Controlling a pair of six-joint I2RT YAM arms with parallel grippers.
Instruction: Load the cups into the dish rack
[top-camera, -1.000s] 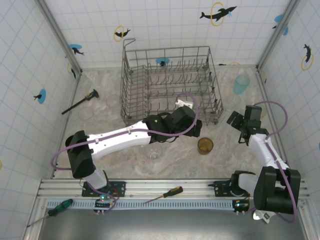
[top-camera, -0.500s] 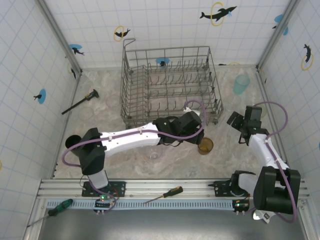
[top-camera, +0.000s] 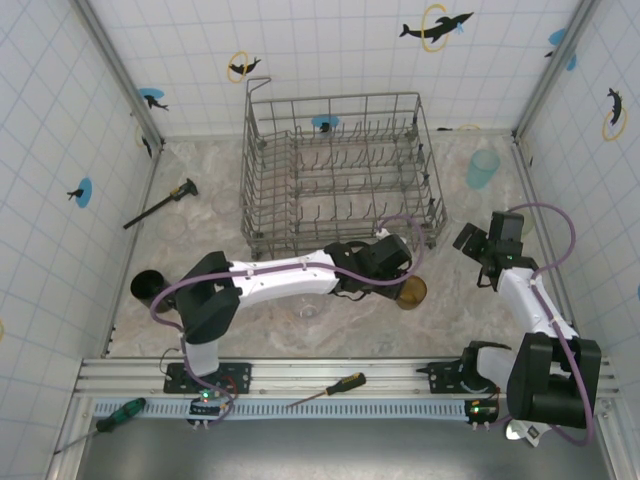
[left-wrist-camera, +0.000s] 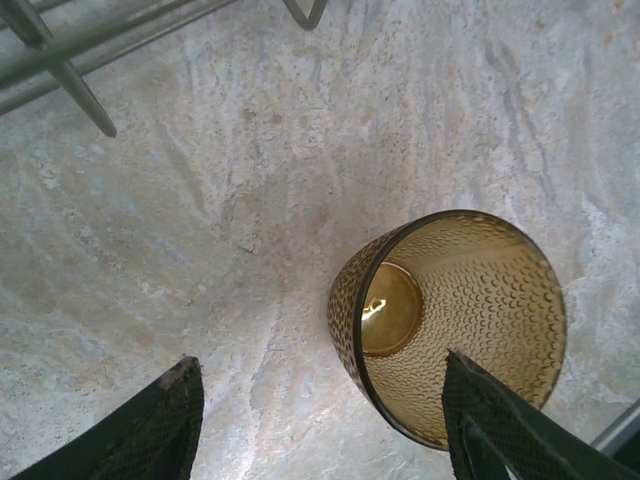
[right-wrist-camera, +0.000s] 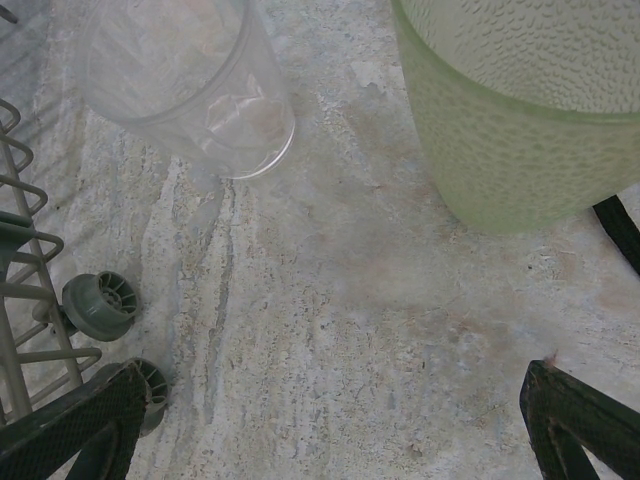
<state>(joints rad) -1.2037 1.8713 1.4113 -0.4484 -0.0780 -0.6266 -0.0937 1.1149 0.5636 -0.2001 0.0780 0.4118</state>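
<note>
**A:** Where is the amber cup (top-camera: 410, 292) placed?

**B:** It is stood upright, mouth up, on the table (top-camera: 200, 225), right of the middle and towards the near edge. It is just off the near right corner of the dish rack (top-camera: 340, 170) and not yet loaded.

**A:** And relative to the left gripper (left-wrist-camera: 320, 425)?

**B:** The cup is bracketed but off-centre. One finger (left-wrist-camera: 490, 425) is seen overlapping the rim; the other is well apart from the wall (contact at the rim can't be confirmed). The jaws are spread and nothing is clamped.

**A:** Why that pose?

**B:** A side pinch across the wall is probably being set up, so the cup can be lifted over the rack's side. The gap should be centred before it is squeezed, otherwise the cup may be pushed over.

**A:** Right gripper (right-wrist-camera: 330, 420)?

**B:** It is held wide apart and empty, low over the table by the rack's wheels. A pale green cup (right-wrist-camera: 520, 120) and a clear cup (right-wrist-camera: 190, 80) are ahead of it, and neither is touched.
</note>
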